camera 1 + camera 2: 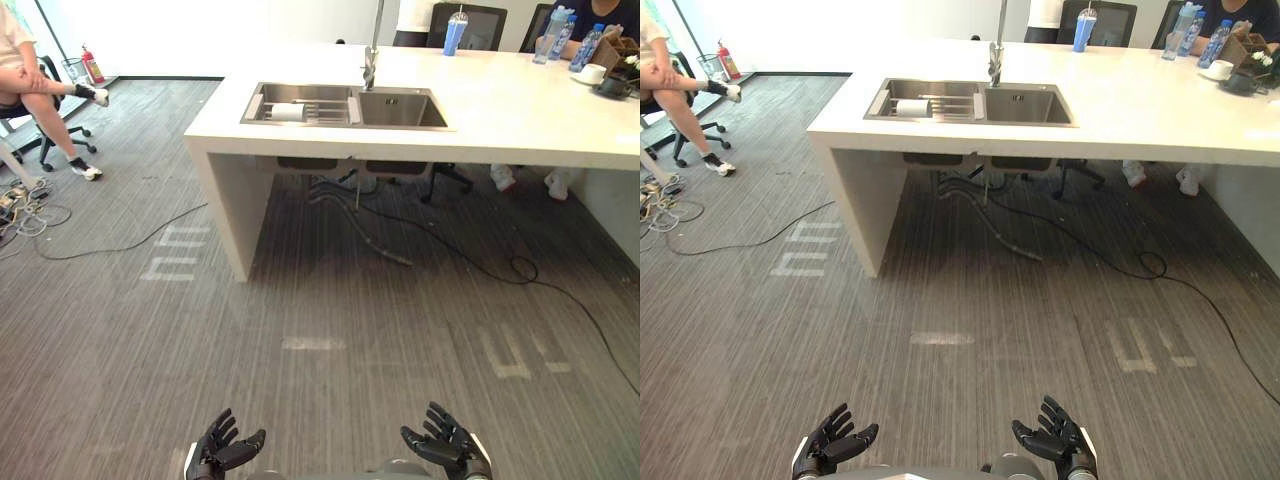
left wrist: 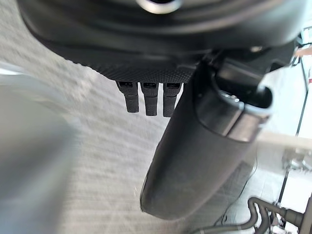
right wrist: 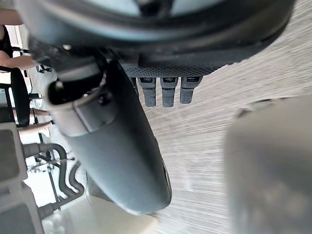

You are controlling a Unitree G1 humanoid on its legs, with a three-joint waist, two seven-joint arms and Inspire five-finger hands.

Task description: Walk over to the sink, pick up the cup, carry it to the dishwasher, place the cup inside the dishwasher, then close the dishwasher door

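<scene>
Your left hand (image 1: 222,447) and right hand (image 1: 445,445) hang low in front of you, palms turned inward. Their fingers (image 2: 146,100) are spread, relaxed and holding nothing, which suits a walking stage, since nothing is in reach.

The white cup (image 1: 288,112) lies on its side on the wire rack in the left basin of the steel sink (image 1: 352,107), just left of the faucet (image 1: 370,65). The sink is set into the pale desk (image 1: 500,100), well ahead of you across open carpet, so the task looks barely begun and the approach comes first. With the cup on its side, its wall faces up, so a grasp from above around the body seems likeliest.

A blue tumbler (image 1: 455,32) and water bottles (image 1: 588,45) stand at the desk's far edge, well clear of the sink. A person (image 1: 30,90) sits at far left. A cable (image 1: 120,245) trails over the floor to your left, so steer straight ahead.

The bottle labels are too small to read. The pale tape marks (image 1: 175,262) on the carpet form shapes I cannot read as words.
</scene>
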